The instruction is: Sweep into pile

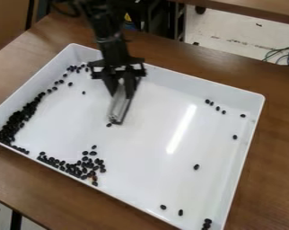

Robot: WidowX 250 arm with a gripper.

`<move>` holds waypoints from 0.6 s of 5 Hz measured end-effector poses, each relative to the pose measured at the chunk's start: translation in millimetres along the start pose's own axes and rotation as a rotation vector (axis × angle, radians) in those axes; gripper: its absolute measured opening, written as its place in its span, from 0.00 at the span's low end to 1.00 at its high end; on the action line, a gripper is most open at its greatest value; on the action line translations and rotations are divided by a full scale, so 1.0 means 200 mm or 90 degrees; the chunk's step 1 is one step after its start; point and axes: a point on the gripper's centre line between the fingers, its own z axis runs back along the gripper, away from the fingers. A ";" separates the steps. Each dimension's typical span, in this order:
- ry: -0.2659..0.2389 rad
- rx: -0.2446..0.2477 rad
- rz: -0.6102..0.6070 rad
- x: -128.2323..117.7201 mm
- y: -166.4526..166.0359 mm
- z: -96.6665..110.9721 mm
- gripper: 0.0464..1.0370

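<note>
Presently, the gripper (123, 87) is pinching 1 grey tool (119, 108); black beans (15, 121) are lying in the white tray (144, 148).

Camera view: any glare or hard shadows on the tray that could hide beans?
Camera view: one long, bright glare streak on the tray floor, right of the claw in the image, clear of visible beans; no hard-edged shadows I can make out.
</note>
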 end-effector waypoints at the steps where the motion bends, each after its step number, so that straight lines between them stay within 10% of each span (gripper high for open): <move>1: -0.041 -0.009 0.100 0.02 0.21 0.04 0.31; 3: -0.105 -0.015 0.306 -0.12 0.44 0.05 0.31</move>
